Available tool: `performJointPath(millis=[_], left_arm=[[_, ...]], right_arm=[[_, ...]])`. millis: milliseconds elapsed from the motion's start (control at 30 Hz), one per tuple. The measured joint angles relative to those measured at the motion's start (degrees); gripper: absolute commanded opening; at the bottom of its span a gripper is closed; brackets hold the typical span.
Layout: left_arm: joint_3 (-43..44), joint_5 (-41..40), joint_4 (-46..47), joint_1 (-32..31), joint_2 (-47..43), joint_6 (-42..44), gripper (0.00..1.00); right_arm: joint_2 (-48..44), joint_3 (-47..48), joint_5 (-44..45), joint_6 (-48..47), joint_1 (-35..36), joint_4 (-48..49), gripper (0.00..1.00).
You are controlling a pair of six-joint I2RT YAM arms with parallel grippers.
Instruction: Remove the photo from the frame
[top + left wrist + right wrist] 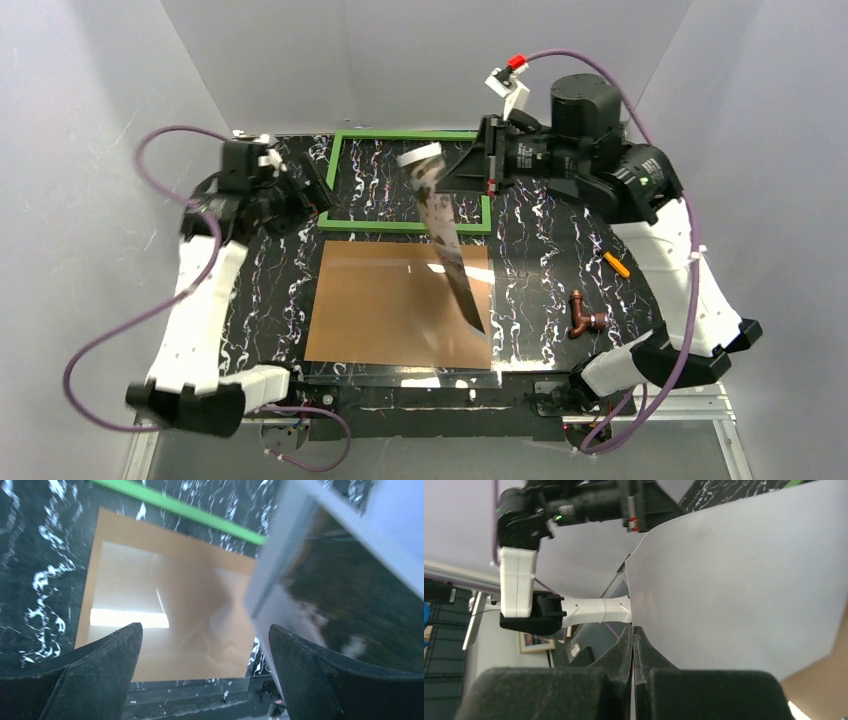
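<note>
The green frame point(400, 224) lies flat at the back of the table, with no photo in it; its edge also shows in the left wrist view point(190, 512). My right gripper point(443, 182) is shut on one edge of the photo point(447, 250) and holds it in the air, curled and hanging down over the brown backing panel point(390, 310). In the right wrist view the jaws point(633, 630) pinch the photo's white back point(744, 590). My left gripper point(318, 190) is open and empty beside the frame's left side. Between its jaws point(205, 645) I see the panel point(175, 595) and the photo point(340, 595).
A clear shiny pane point(470, 365) seems to lie over the backing panel. A copper pipe elbow point(586, 318) and a small orange stick point(617, 264) lie on the black marbled table point(560, 240) at the right. White walls stand on three sides.
</note>
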Motion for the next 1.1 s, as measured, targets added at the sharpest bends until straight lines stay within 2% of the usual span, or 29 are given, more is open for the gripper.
performJointPath(millis=[100,200,267,300,367,433,500,667,767,900,1100], left_arm=[[6.51,-3.61,-3.52,0.0,-7.61,0.94,0.98],[11.87,-6.47,-8.81,0.0,-12.39,1.6,0.98],[14.78,-6.23,-10.67,0.0,-10.32,1.62,0.98],[14.6,-4.61,-10.82,0.0,-9.03,1.42,0.98],[8.72,0.92,-8.52,0.0,-6.84,0.46,0.98],[1.97,4.57,-5.84,-0.44,-5.51,-0.33,0.98],[-5.09,6.8,-4.79,-1.51,-5.57,-0.37,0.98],[-9.7,8.07,-3.72,-3.32,-6.32,0.22,0.98],[-10.97,8.57,-3.3,-4.44,-6.34,0.59,0.98],[-11.8,8.83,-2.21,-5.7,-6.43,0.61,0.98],[-13.73,8.87,-1.66,-7.3,-6.51,0.59,0.98]], right_arm=[[0.66,-2.14,-0.02,2.95,2.03,5.18,0.01],[-8.31,-14.1,-0.17,7.17,0.0,13.16,0.01],[-21.84,-38.32,-3.17,12.57,-8.57,27.5,0.01],[-24.92,-47.89,-4.11,14.53,-10.51,30.12,0.01],[-23.39,-72.39,-2.16,17.9,-12.37,42.84,0.01],[-17.4,-82.71,2.01,18.51,-12.59,45.24,0.01],[-13.38,-84.61,4.5,16.24,-13.73,49.99,0.01],[-4.61,-85.37,3.37,10.14,-17.68,54.38,0.01],[1.33,-85.37,2.78,6.78,-19.3,54.64,0.01],[4.0,-84.85,1.88,3.45,-19.98,54.62,0.01],[8.46,-78.49,0.35,-2.34,-20.68,51.17,0.01]])
